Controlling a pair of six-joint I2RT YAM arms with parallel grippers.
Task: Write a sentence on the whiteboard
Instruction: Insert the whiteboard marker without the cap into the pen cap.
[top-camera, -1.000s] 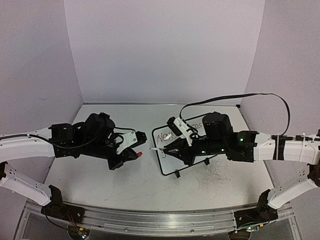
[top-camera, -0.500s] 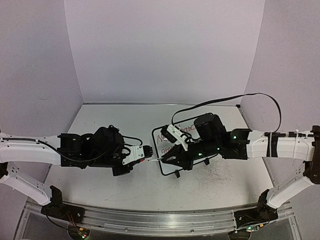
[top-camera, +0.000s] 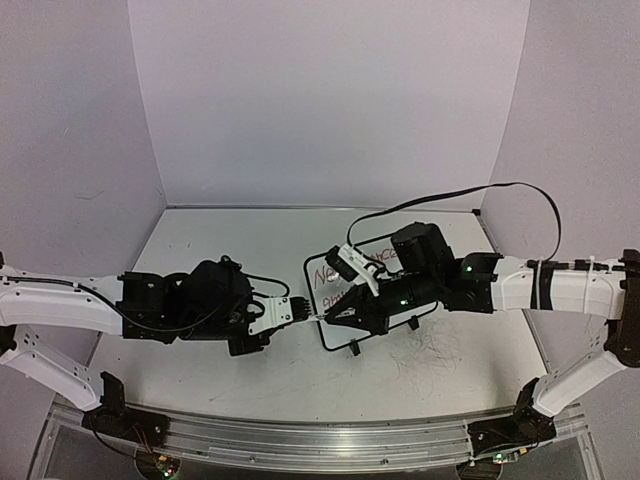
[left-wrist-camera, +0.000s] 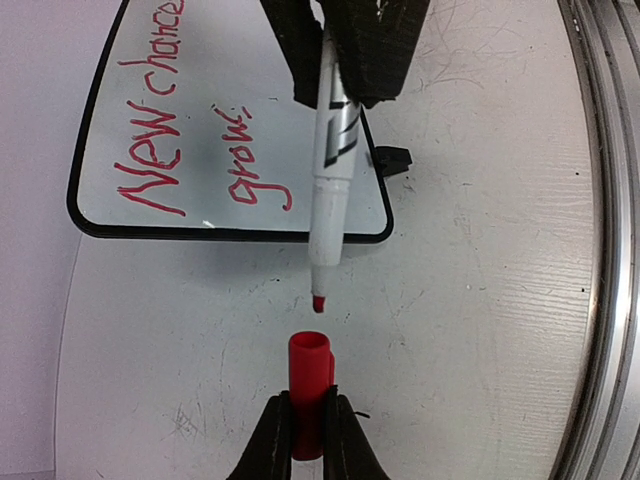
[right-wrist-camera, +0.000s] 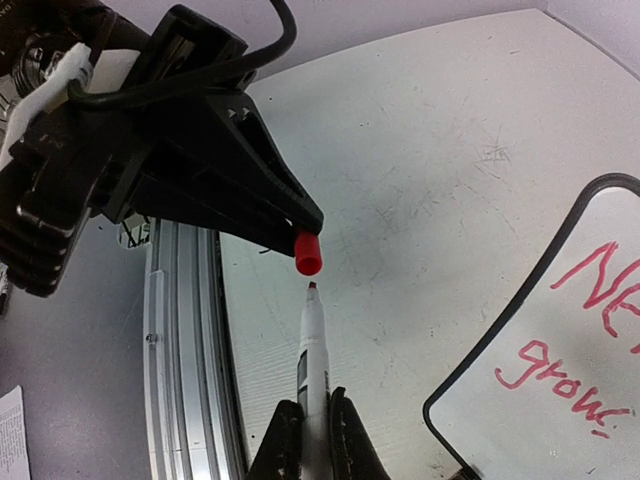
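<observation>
The left fingers (left-wrist-camera: 273, 441) pinch a red cap (left-wrist-camera: 310, 385), the right fingers (right-wrist-camera: 284, 442) pinch a marker (right-wrist-camera: 313, 352) whose tip stops just short of the cap's mouth, and the whiteboard (top-camera: 319, 291), bearing red writing, rests on the tabletop (top-camera: 300, 392) right of centre in the top view.

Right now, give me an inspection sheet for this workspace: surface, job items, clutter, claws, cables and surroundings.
Surface: white table, scuffed, with pen scribbles towards the right.
Job's things: whiteboard on the table, red writing reading roughly "New chance" and "grow"; marker uncapped, its tip aimed at the red cap but apart from it.
Clutter: nothing seen.
Claws: left claw shut on the red cap; right claw shut on the marker.
Cables: black cable loops above the right arm.
Surroundings: pale walls on three sides; metal rail at the near edge.
</observation>
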